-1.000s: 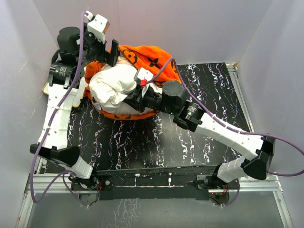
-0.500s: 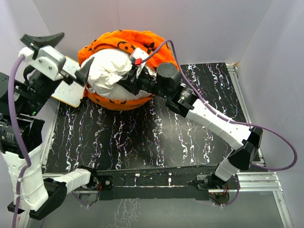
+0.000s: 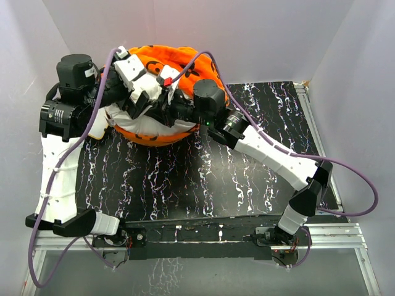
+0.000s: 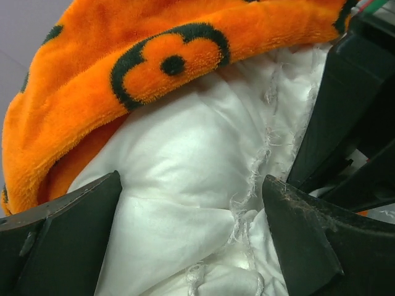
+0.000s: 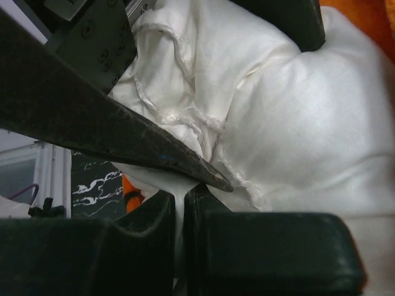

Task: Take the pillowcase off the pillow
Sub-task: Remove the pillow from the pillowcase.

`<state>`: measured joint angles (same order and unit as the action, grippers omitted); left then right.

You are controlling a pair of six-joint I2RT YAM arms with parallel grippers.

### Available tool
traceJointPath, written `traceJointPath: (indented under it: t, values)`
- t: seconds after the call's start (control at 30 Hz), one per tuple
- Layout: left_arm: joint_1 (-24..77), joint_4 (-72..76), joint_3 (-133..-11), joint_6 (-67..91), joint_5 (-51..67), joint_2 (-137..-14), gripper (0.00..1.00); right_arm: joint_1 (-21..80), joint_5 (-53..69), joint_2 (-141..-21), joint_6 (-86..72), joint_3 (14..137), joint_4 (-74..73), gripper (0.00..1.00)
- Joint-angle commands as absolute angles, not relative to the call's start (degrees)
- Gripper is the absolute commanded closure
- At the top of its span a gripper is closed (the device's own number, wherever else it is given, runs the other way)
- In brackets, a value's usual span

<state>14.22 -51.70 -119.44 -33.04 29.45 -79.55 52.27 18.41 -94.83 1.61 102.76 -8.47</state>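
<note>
Your black, white-veined table [image 3: 185, 185] sits boxed in by plain pale walls [image 3: 259, 37], and at its far left corner the white pillow [image 4: 185, 160] bulges from the orange pillowcase [image 4: 80, 68]. Your right gripper [image 5: 180, 198] pinches a fold of the pillow tight; your left gripper [image 4: 191, 185] straddles the pillow, jaws spread wide.

The table [image 3: 247, 179] has a black top veined with white. At its far left lies the pillowcase [image 3: 154, 134], with the pillow [image 4: 185, 160] partly inside.

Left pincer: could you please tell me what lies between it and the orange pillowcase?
Only the exposed white pillow, as the left wrist view shows.
</note>
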Motion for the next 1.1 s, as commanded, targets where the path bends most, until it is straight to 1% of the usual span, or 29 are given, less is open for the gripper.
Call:
traceJointPath:
  t: [0.0, 0.1, 0.13, 0.17, 0.23, 0.27, 0.3, 0.33, 0.37, 0.4, 0.43, 0.5, 0.6, 0.7, 0.83, 1.07]
  values:
    - [14.3, -57.0, -115.1, -40.5, 25.3, -75.2, 0.03, 51.6, 20.8, -94.6, 1.8, 107.5, -3.1, 0.92]
    - [14.3, -56.6, -110.9, -43.4, 23.4, -73.4, 0.03, 49.9, 24.7, -94.2, -0.1, 107.4, -3.1, 0.92]
    - [14.3, -56.8, -109.9, -44.3, 23.0, -73.1, 0.04, 48.8, 25.7, -93.8, -1.0, 107.3, -3.2, 0.92]
    - [14.4, -57.1, -109.3, -45.0, 22.9, -73.0, 0.09, 47.6, 27.2, -93.5, -2.3, 107.3, -3.2, 0.92]
    - [14.3, -57.8, -108.5, -46.0, 22.5, -73.3, 0.29, 44.3, 30.6, -93.0, -5.6, 107.5, -3.4, 0.91]
    - [14.3, -57.4, -108.4, -45.7, 22.2, -73.6, 0.48, 42.6, 32.2, -93.0, -7.1, 107.9, -4.0, 0.87]
    - [14.3, -56.3, -108.2, -44.8, 21.5, -74.0, 0.72, 41.1, 33.3, -92.9, -8.5, 108.3, -4.8, 0.80]
    - [14.3, -54.6, -107.9, -43.7, 20.3, -74.2, 0.89, 39.8, 34.2, -92.7, -9.1, 108.5, -5.8, 0.70]
    - [14.3, -52.4, -107.7, -43.0, 19.2, -74.1, 0.99, 38.6, 33.9, -92.3, -9.3, 108.5, -6.7, 0.60]
    - [14.3, -50.7, -107.6, -42.4, 18.6, -74.0, 1.00, 37.9, 32.6, -91.4, -9.3, 108.0, -7.4, 0.50]
    - [14.3, -49.5, -107.6, -42.0, 18.4, -73.8, 1.00, 37.0, 30.6, -90.1, -9.2, 107.0, -7.6, 0.44]
    - [14.3, -48.1, -108.0, -41.9, 18.4, -73.7, 1.00, 35.0, 27.1, -87.5, -9.1, 104.0, -7.2, 0.37]
    - [14.3, -48.2, -108.9, -41.9, 18.0, -74.1, 1.00, 32.6, 23.5, -84.3, -8.0, 101.7, -7.2, 0.31]
    - [14.4, -48.3, -110.0, -41.8, 18.4, -74.3, 1.00, 32.5, 19.6, -83.5, -4.7, 102.1, -10.1, 0.29]
    - [14.3, -48.8, -112.2, -41.1, 19.6, -74.6, 1.00, 32.4, 17.4, -83.5, -0.4, 101.9, -14.4, 0.28]
    - [14.3, -50.3, -117.5, -39.9, 20.5, -76.3, 1.00, 32.4, 21.5, -83.4, 2.7, 97.9, -16.2, 0.27]
